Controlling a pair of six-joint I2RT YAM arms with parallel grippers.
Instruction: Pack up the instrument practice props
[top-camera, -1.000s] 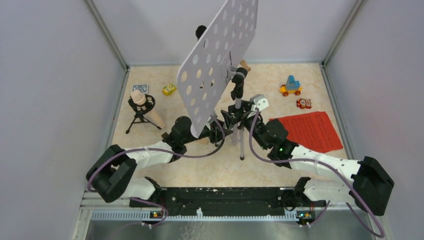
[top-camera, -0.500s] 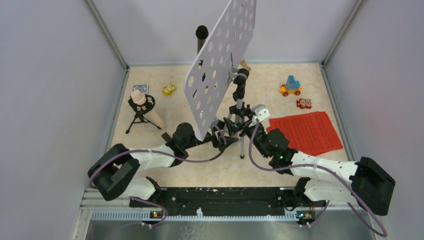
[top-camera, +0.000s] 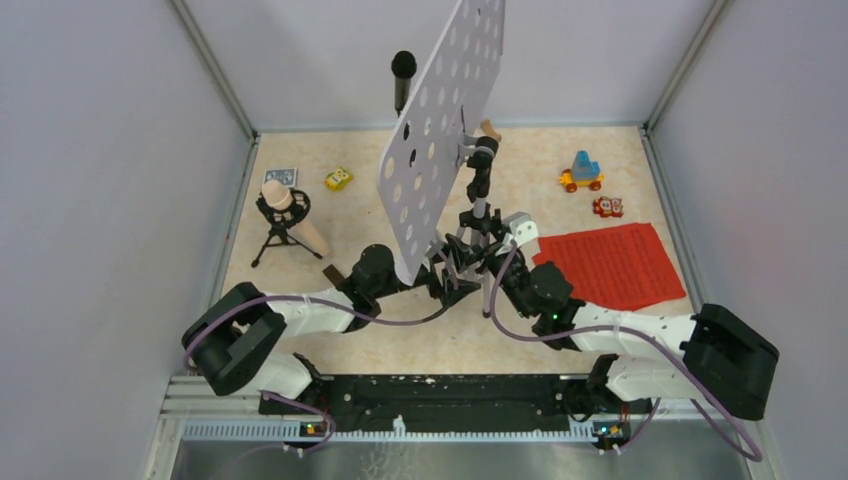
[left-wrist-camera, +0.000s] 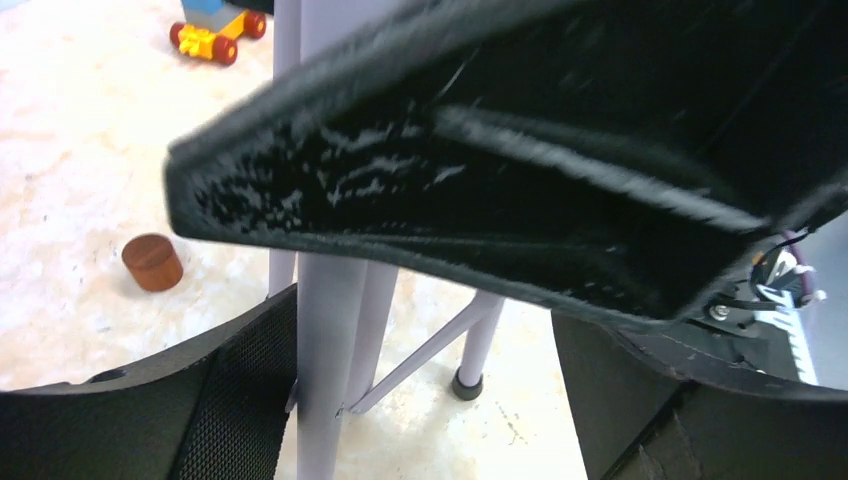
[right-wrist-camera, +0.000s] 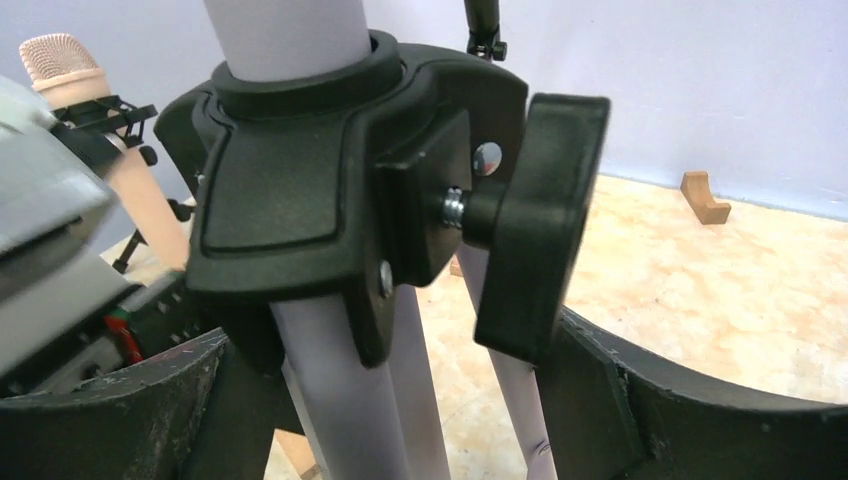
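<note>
Newly spread left fingers (left-wrist-camera: 150, 400), right fingers (right-wrist-camera: 700, 400) apart too; both reach low, straddling tripod legs (left-wrist-camera: 335, 340).

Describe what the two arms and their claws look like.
Both the left arm and right arm have white links between chunky black joints, each trailed by a looping purple cable. A green light glows on the right one. The left claw and right claw are black, with textured inner faces.

Robot lab test cell, grey wall panels (top-camera: 100, 150) left, far and right, aluminium corner posts (top-camera: 215, 70), beige marbled bench (top-camera: 400, 345), robot arms (top-camera: 300, 312) bolted to near rail (top-camera: 450, 392).
</note>
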